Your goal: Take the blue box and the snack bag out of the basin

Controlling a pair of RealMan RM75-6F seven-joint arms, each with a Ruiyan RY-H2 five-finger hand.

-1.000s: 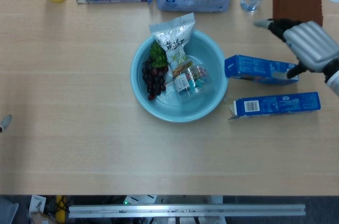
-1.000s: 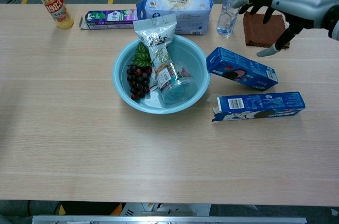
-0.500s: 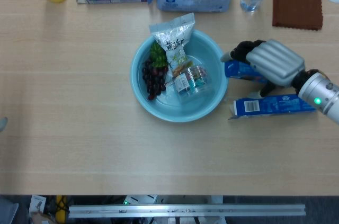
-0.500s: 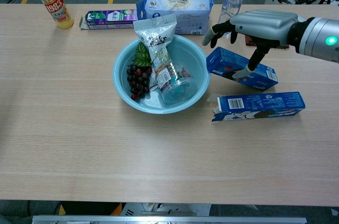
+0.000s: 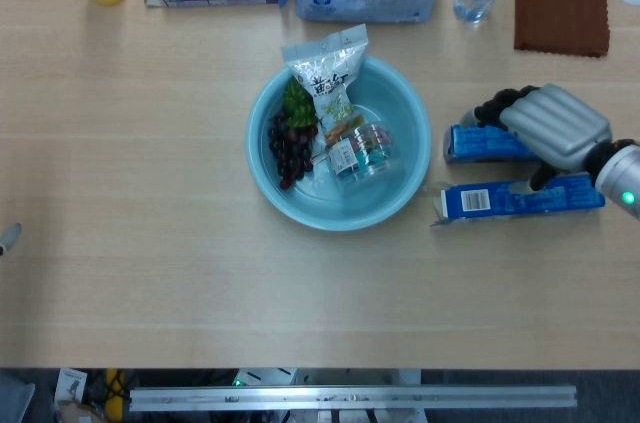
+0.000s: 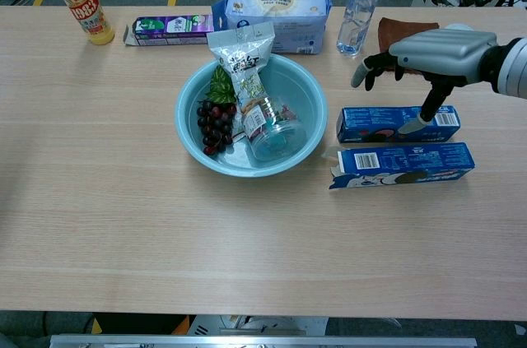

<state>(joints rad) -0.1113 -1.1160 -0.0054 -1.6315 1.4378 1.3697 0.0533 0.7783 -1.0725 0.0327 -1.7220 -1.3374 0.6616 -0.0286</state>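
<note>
My right hand [image 6: 428, 56] hovers spread, holding nothing, thumb clear of the blue box [image 6: 397, 123] set on the table outside the basin [image 6: 191, 93] (snack bag [image 6: 244, 60] remains inside).

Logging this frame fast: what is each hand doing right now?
Left hand: only a sliver at the table edge, cannot tell.
Right hand: fingers spread, hovering over the upper blue box, holding nothing.

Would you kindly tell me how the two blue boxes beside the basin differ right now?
The upper blue box is shorter, with the right hand over it, not touching it. The lower blue box is longer, untouched, its left end flap open. Both lie flat and roughly parallel on the table, outside the basin.
</note>
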